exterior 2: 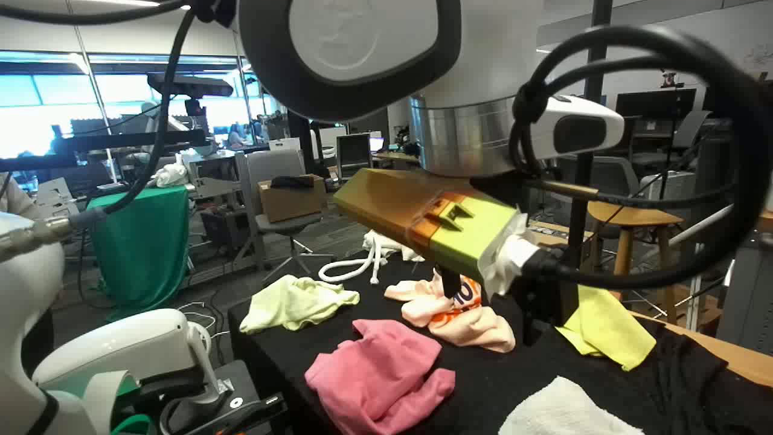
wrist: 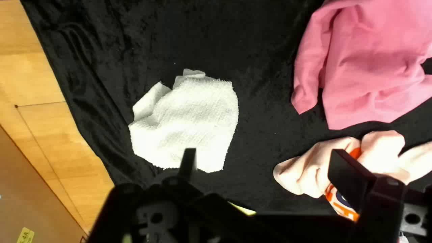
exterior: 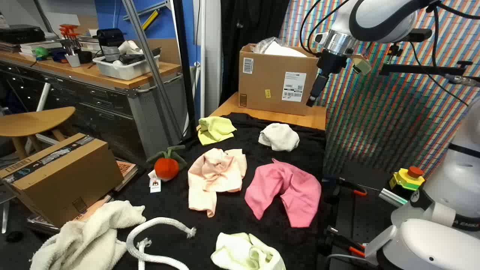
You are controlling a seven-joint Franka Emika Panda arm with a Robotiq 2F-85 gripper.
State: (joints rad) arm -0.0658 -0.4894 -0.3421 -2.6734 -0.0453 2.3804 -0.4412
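My gripper [exterior: 317, 90] hangs open and empty above the black cloth-covered table. In the wrist view its fingers [wrist: 263, 158] stand wide apart and touch nothing. One fingertip overlaps the white terry cloth [wrist: 189, 118] in that view, the other the peach cloth [wrist: 307, 168] with an orange print. The white cloth lies crumpled near the table's far end [exterior: 279, 137]. A pink cloth [exterior: 283, 183], a yellow-green cloth [exterior: 215, 129] and a pale green cloth [exterior: 243, 253] also lie crumpled on the table. Only a sliver of the yellow-green cloth [wrist: 244, 210] shows in the wrist view.
A large cardboard box [exterior: 275, 82] stands on the wood at the table's far end. A red tomato plush [exterior: 166, 168], a white rope [exterior: 155, 221] and a cream towel [exterior: 93, 234] lie along the side. Another cardboard box [exterior: 71, 183] stands beside them.
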